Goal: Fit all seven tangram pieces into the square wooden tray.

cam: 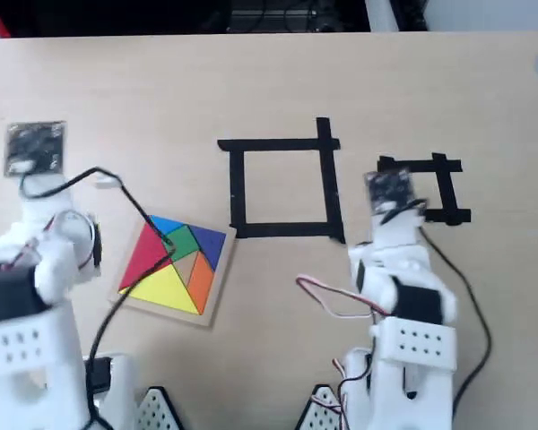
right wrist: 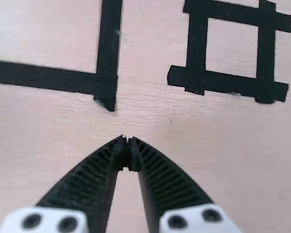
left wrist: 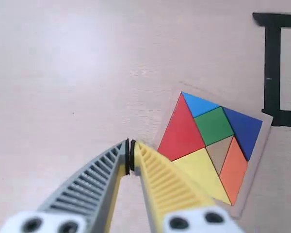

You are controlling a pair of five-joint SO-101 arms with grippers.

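wooden tray lies tilted just off the large tape square's corner, seven tangram pieces seated inside. left gripper pressed together, empty, farther from that square. right gripper pressed together, empty, near the square's edge.

Open tabletop beside a tray crossed by a cable.
A black cable is draped across the wooden tray, and the left arm crowds the tray's left side. Bare table separates the tray from the right arm. Flat tape squares lie beyond.
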